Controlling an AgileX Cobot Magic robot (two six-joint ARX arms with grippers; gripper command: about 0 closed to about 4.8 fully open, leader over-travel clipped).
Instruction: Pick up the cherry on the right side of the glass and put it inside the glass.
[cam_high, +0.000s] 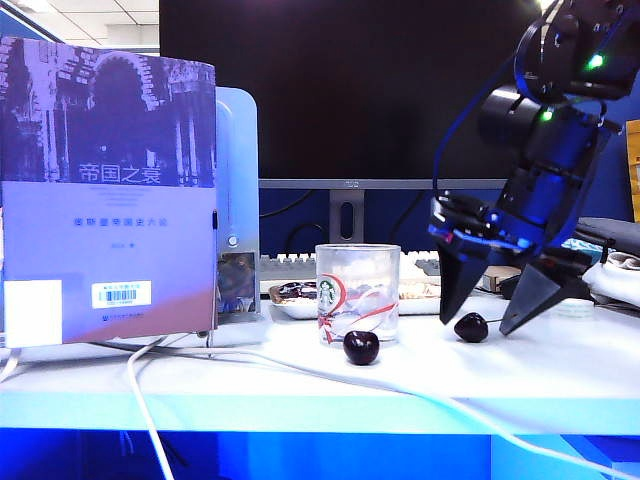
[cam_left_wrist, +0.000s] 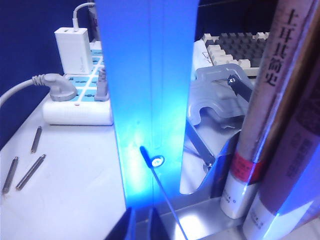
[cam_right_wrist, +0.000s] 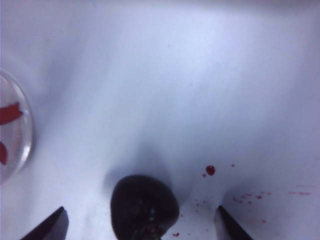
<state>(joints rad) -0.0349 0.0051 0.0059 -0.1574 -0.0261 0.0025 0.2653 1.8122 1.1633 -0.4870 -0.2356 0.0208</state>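
Observation:
The clear glass (cam_high: 357, 290) with a green logo and red ribbon print stands mid-table; its rim edge (cam_right_wrist: 15, 131) shows in the right wrist view. The dark cherry (cam_high: 471, 327) lies on the white table to its right. My right gripper (cam_high: 477, 326) is open, its two black fingers low at the table on either side of this cherry (cam_right_wrist: 144, 205), neither touching it; the right gripper (cam_right_wrist: 141, 208) is centred over it. My left gripper (cam_left_wrist: 142, 227) is out of the exterior view and faces a blue bookend, its fingertips nearly together with nothing between them.
A second dark cherry (cam_high: 361, 347) lies in front of the glass. A book (cam_high: 108, 190) on a blue bookend (cam_left_wrist: 150, 100) stands at the left. A white cable (cam_high: 300, 368) crosses the table. Red juice spots (cam_right_wrist: 210, 170) dot the surface. A monitor and keyboard stand behind.

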